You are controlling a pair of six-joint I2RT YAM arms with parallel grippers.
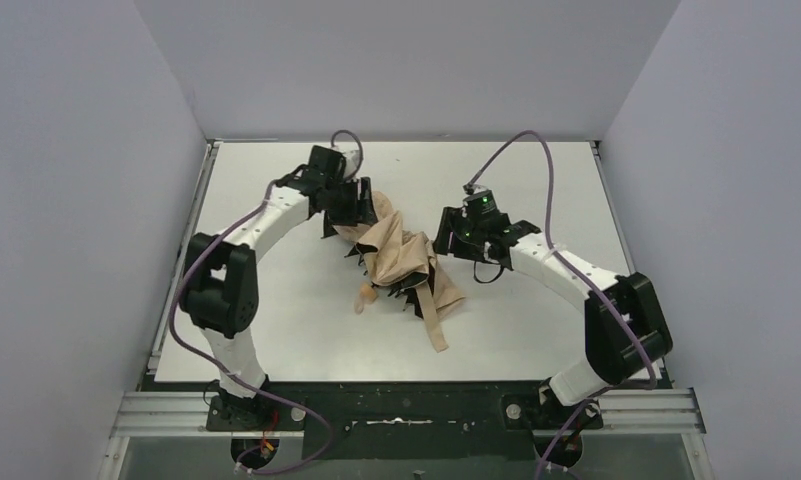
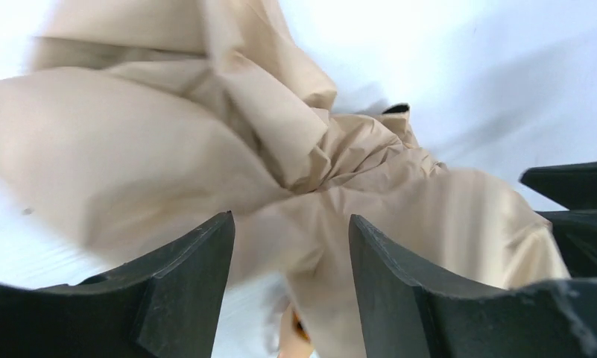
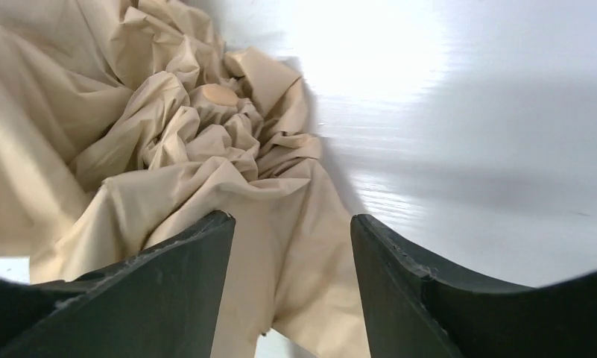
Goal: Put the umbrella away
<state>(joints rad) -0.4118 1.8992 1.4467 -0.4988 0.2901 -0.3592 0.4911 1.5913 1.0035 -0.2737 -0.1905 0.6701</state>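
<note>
The umbrella (image 1: 401,262), a crumpled beige bundle with black rib tips, lies mid-table with its tan handle (image 1: 364,296) at the near left and a fabric strap (image 1: 437,325) trailing toward me. My left gripper (image 1: 351,215) hovers over its far end, open, with folds of the umbrella (image 2: 206,149) under and between the fingers (image 2: 183,291). My right gripper (image 1: 446,240) is at the bundle's right side, open. In the right wrist view, the edge of the umbrella (image 3: 168,149) lies in the gap between the fingers (image 3: 407,291), not pinched.
The white table (image 1: 536,330) is walled by grey panels on three sides. A black rail (image 1: 406,410) runs along the near edge by the arm bases. Purple cables loop off both arms.
</note>
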